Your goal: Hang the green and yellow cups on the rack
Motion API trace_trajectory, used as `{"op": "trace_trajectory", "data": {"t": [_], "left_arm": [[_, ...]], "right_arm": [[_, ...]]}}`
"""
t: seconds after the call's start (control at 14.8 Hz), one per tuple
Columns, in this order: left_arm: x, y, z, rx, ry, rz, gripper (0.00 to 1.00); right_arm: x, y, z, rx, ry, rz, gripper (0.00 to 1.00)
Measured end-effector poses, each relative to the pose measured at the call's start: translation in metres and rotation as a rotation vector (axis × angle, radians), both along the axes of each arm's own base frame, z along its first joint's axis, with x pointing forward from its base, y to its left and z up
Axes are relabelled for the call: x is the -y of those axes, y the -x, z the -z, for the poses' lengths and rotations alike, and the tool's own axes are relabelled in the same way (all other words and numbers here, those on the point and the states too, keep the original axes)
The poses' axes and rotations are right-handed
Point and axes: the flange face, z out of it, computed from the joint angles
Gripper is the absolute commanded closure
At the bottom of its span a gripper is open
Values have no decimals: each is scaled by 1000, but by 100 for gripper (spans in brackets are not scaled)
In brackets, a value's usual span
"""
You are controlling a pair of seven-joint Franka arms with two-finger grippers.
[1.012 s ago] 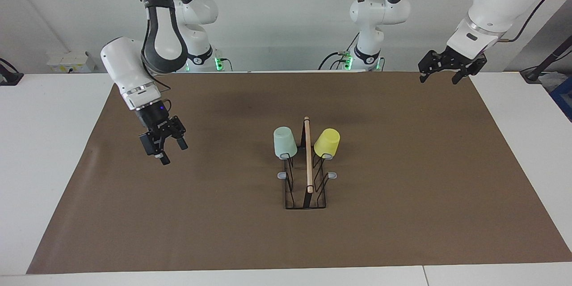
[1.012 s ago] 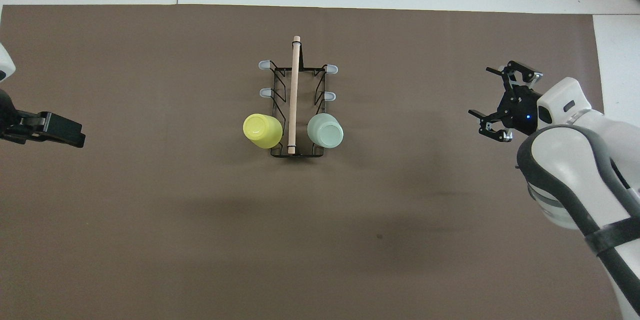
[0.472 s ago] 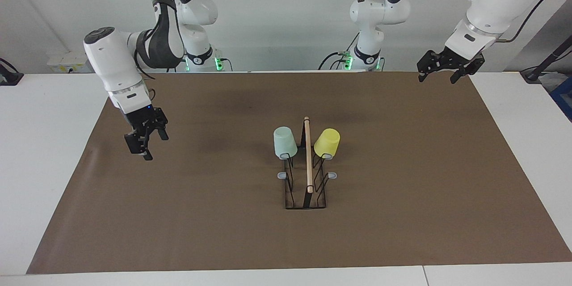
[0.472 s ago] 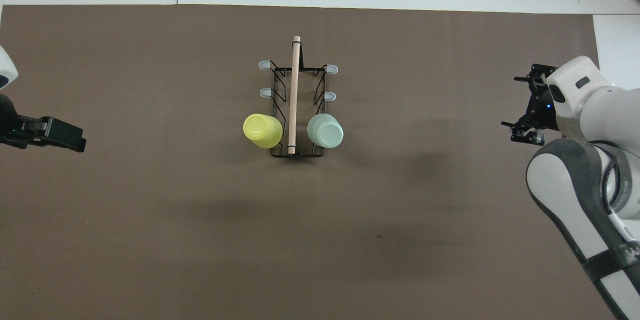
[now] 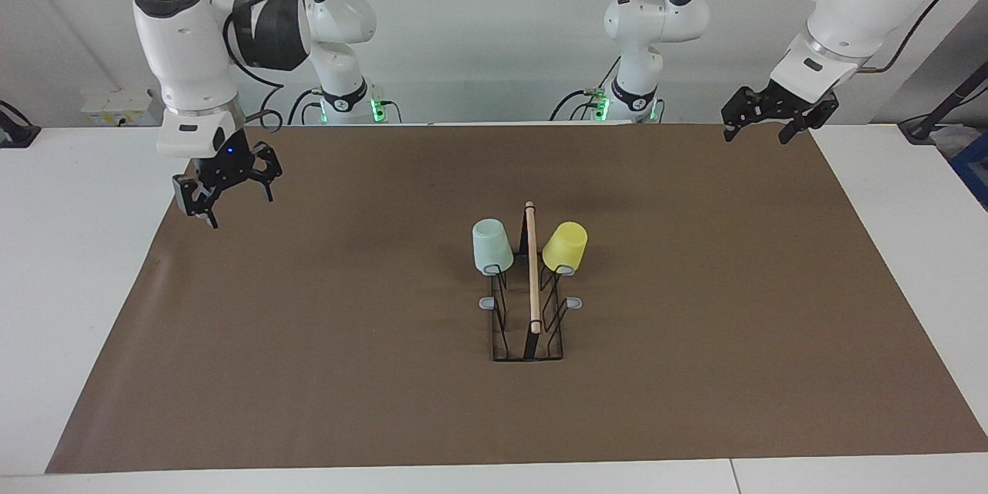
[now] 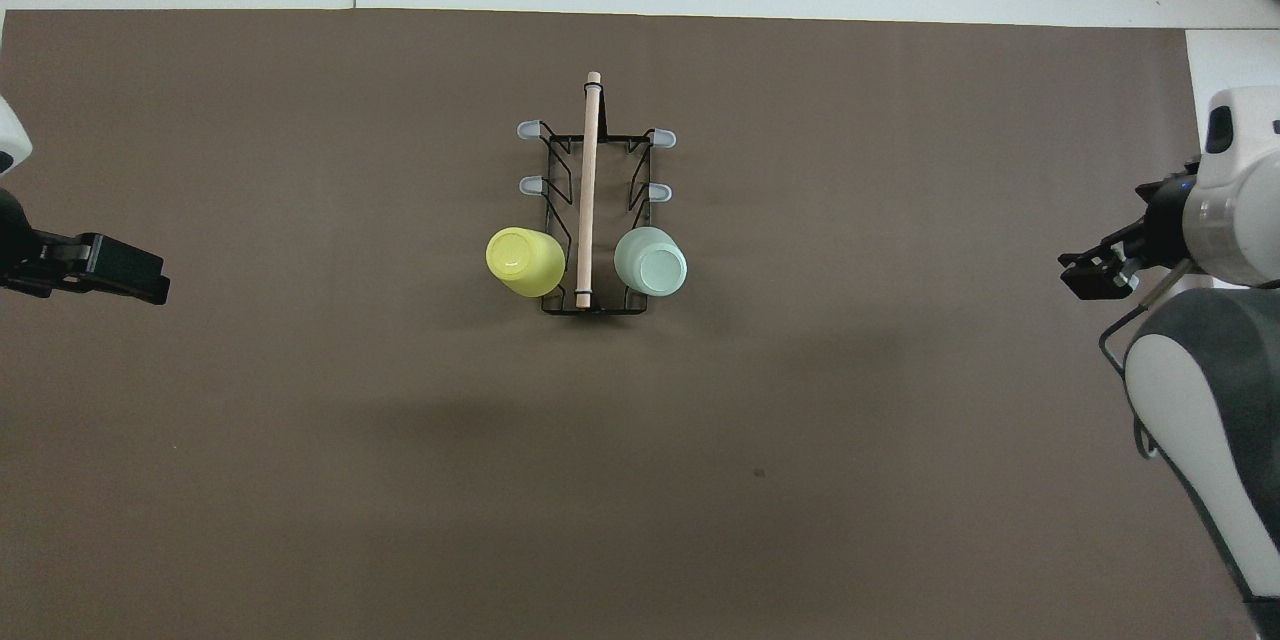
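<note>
The black wire rack with its wooden rod stands mid-mat. A mint green cup hangs upside down on a prong at the end of the rack nearer to the robots, on the right arm's side. The yellow cup hangs the same way on the matching prong on the left arm's side. My right gripper hovers open and empty over the mat's edge at its own end. My left gripper waits open and empty over the mat's edge at its own end.
A brown mat covers most of the white table. Several grey-tipped prongs on the rack stand bare. A white socket box sits at the table's edge near the right arm.
The right gripper has pulled back from the mat toward its own end of the table and risen. The left gripper has barely shifted. Cups and rack have not moved.
</note>
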Motion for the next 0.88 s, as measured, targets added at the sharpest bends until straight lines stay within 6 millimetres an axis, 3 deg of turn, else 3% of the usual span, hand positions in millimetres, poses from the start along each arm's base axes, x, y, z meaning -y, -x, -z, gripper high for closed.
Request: {"op": "trace_trajectory", "data": {"t": [0.4, 0.61, 0.88], "left_arm": [[0, 0, 0, 0, 0, 0, 0], [0, 0, 0, 0, 0, 0, 0], [0, 0, 0, 0, 0, 0, 0]], "right_arm": [[17, 19, -52, -121, -81, 515, 0], [27, 30, -75, -181, -111, 613, 0], [26, 37, -71, -234, -102, 620, 0]]}}
